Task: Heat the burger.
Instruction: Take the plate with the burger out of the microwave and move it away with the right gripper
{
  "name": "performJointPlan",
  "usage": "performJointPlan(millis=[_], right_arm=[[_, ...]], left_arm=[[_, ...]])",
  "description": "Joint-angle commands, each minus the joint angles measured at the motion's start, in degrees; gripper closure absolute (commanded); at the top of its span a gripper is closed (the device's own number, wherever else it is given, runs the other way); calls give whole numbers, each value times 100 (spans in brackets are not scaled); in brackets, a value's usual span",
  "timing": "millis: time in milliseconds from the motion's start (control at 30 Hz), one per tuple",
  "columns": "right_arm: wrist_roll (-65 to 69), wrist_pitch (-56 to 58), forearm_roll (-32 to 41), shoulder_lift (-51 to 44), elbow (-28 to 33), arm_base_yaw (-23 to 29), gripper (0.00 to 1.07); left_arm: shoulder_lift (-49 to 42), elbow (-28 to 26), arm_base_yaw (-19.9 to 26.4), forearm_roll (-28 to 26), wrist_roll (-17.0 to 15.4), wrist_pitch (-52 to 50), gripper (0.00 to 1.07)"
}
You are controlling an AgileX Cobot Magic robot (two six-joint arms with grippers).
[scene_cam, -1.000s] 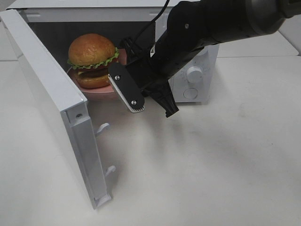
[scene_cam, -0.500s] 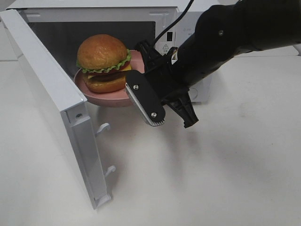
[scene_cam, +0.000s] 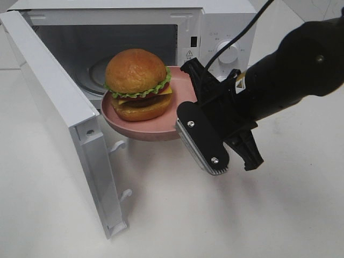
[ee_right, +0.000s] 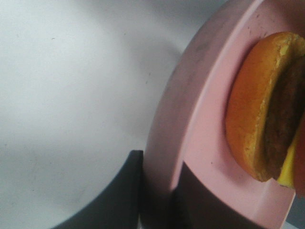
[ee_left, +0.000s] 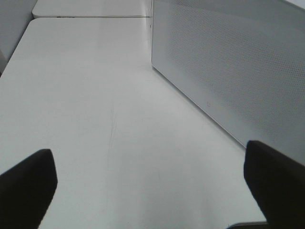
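A white microwave (scene_cam: pixel 161 21) is seen at the back of the white table (scene_cam: pixel 279 215), its door (scene_cam: pixel 59 118) swung wide open toward the camera and standing along the left side of the cavity mouth. Two control knobs are visible on its right-hand panel, one partly hidden behind the arm.

The burger (scene_cam: pixel 138 83) is carried on a pink plate (scene_cam: pixel 137 129), which is held at the cavity opening, level with the door's free outer edge and lifted off the table. The plate's right rim is pinched by the right gripper (scene_cam: pixel 188 105); in the right wrist view the dark fingers (ee_right: pixel 119 195) are seen closed on either side of the plate (ee_right: pixel 190 119), beside the burger (ee_right: pixel 267 105).

Compared with a second ago, the plate and burger are placed further out of the cavity and further right, and the arm is drawn back with them.

Open table is left in front of and to the right of the microwave. The left gripper (ee_left: pixel 147 181) is shown with its fingers spread apart over bare table, beside the microwave's open door.
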Motion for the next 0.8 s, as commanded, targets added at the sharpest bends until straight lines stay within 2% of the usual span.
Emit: performJointPlan(millis=[33,367,433,533,600,800], right_arm=[[-17,-430,57,-481,327,23,107],[212,-424,11,-1358,1089,23,107],[355,-401,6,-1776,1409,23,107],[378,-384,6,-1885,1495,23,107],[584,-223,-149,-2269,1805,23,107],[1106,-34,-544,-2802,2126,23,107]], left_arm=[[-34,17,17,-11,0,-74,7],[-34,17,17,-11,0,-74,7],[-34,17,17,-11,0,-74,7],[-34,17,17,-11,0,-74,7],[-34,17,17,-11,0,-74,7],[-34,17,17,-11,0,-74,7]])
